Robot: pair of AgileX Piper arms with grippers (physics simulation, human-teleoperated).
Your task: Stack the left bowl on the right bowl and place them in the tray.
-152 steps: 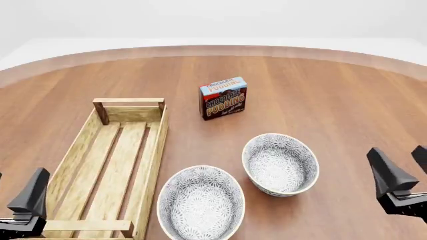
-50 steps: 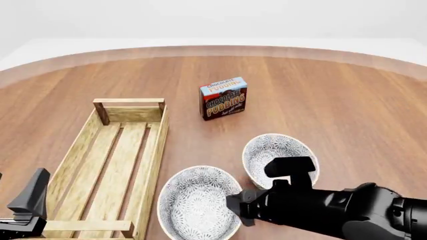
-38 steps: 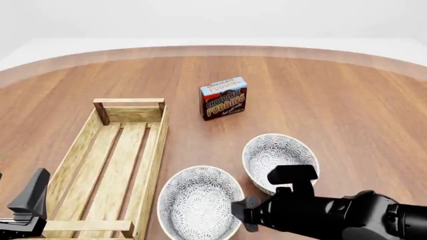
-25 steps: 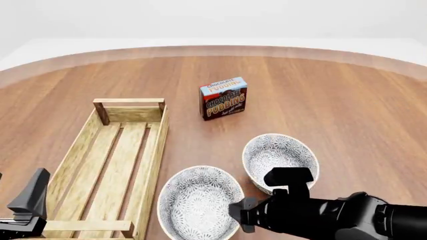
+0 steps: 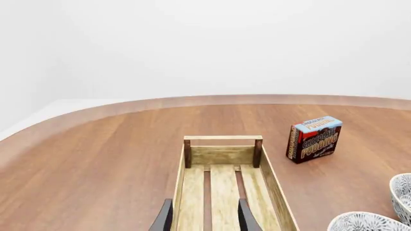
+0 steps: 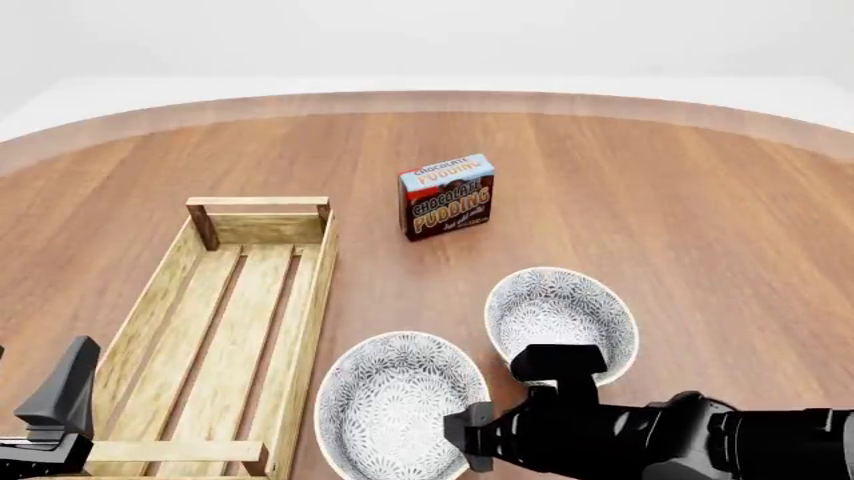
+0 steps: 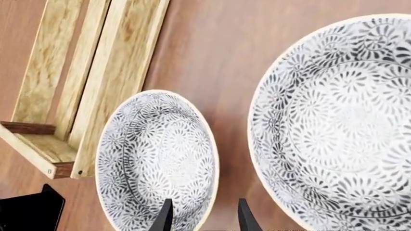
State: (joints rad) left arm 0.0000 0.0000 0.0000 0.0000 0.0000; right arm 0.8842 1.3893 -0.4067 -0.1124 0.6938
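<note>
Two grey-patterned bowls sit side by side: the left bowl (image 6: 398,398) (image 7: 156,159) and the right bowl (image 6: 558,315) (image 7: 340,125). The long light-wood tray (image 6: 220,330) (image 5: 222,185) lies left of them and holds nothing. My right arm (image 6: 627,440) reaches across from the right, low over the gap between the bowls. In the right wrist view my right gripper (image 7: 204,219) is open, one finger over the left bowl's inside and the other outside its right rim. My left gripper (image 5: 204,220) is open over the tray's near end.
A chocolate pudding box (image 6: 447,195) (image 5: 313,144) stands upright behind the bowls, to the right of the tray's far end. The round wooden table's edge (image 6: 427,100) curves along the back. The tray's raised end bar (image 6: 256,204) stands at its far end.
My right arm has swung in from the right edge to over the bowls, then edged left and lower toward the left bowl's rim. The left arm, bowls and tray have not moved.
</note>
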